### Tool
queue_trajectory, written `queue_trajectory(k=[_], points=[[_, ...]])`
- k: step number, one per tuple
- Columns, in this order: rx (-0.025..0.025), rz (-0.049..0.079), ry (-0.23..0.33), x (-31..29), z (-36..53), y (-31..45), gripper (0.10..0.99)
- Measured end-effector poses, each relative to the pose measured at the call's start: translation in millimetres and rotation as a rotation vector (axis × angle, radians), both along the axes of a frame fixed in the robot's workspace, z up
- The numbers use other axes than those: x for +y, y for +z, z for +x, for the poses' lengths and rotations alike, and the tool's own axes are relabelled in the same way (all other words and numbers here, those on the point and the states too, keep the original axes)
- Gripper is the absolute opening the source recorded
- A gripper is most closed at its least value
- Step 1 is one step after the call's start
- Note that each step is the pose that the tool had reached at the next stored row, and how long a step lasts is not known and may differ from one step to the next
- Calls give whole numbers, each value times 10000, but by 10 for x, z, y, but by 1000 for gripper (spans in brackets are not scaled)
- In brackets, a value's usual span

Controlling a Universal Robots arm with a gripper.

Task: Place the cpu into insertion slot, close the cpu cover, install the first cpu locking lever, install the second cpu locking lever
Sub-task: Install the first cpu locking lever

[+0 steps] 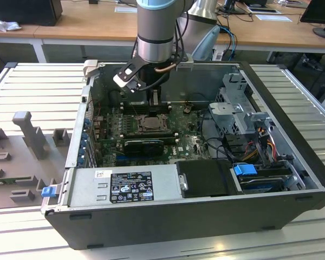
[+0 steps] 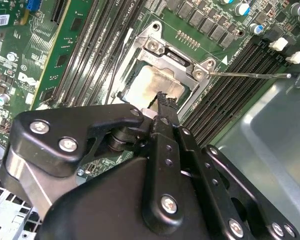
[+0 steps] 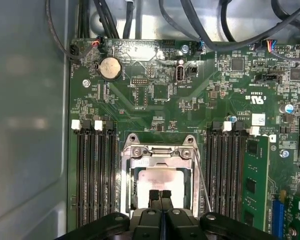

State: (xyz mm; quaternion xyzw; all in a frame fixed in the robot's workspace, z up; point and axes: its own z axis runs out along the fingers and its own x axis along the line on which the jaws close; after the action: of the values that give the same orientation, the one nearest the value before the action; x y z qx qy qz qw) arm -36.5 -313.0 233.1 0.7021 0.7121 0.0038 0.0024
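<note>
CPU's in, cover looks down, levers are what's left

Exterior view: the gripper (image 1: 154, 102) hangs inside the open computer case (image 1: 292, 108), right over the insertion slot (image 1: 150, 123); the white sticker (image 1: 131, 187) on the power supply (image 1: 165, 181) has print I can't make out. Second wrist view: fingers (image 2: 166, 107) are pressed together on nothing, tip at the edge of the pale cpu (image 2: 155, 82), which sits in the slot under the cpu cover (image 2: 165, 52); a thin locking lever (image 2: 250, 75) sticks out sideways, so I'd say it's unlatched. First wrist view: cover frames the chip, lever wire stands off beside the socket, and there's white lettering on the green board (image 3: 155, 115) that I'm not quoting
</note>
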Motion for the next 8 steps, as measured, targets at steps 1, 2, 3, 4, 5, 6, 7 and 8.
queue_trajectory(k=[1, 2, 3, 4, 5, 6, 7, 8], points=[[0, -5, 0, 0, 0, 8, 106], [-1, -7, 0, 0, 0, 24, 106], [-1, -7, -1, 0, 0, 43, 106], [-1, -7, -1, 0, 0, 70, 106], [-1, -8, -1, 0, 0, 103, 106], [-2, -7, -1, 0, 0, 147, 106], [-1, -8, -2, 0, 0, 183, 106], [-1, -8, -1, 0, 0, 206, 106]])
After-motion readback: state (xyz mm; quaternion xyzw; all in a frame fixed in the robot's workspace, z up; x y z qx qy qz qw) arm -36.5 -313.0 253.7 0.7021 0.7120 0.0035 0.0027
